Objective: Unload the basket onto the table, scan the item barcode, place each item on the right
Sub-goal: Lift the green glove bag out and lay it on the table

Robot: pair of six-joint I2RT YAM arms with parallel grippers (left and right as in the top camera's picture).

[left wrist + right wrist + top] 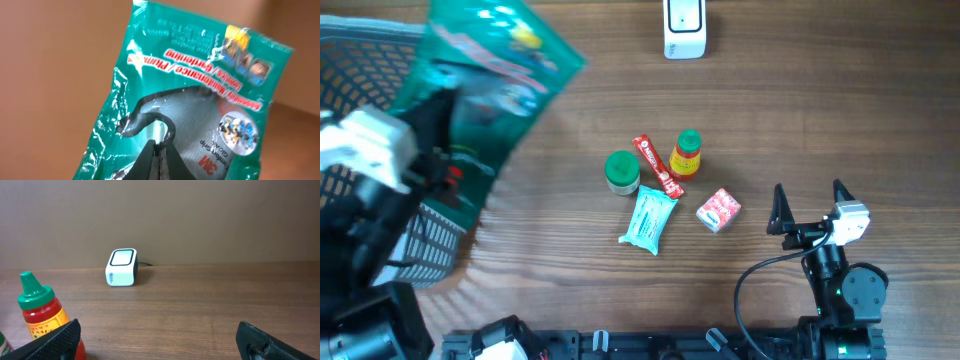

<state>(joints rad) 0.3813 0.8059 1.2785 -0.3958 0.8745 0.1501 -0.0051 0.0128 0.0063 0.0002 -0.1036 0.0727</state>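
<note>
Green glove packet [200,85] filling the frame, tilted, print upside down, grey glove [200,125] showing through its window; left tool [159,150] pinched closed on its lower edge

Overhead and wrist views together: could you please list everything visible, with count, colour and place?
glove packet: one, teal, raised at left, partly above basket
basket: one, grey mesh, left edge
scanner: one, white, far centre of table
sauce bottle: one, red with green cap, table centre
jar: one, green lid, left of bottle
stick packet: one, red, between jar and bottle
pouch: one, pale blue, near side of jar
carton: one, red and white, right of pouch
table: one, brown wood, under everything
left hand: one, black, shut on glove packet
right hand: one, black, open and empty, right of carton
</note>
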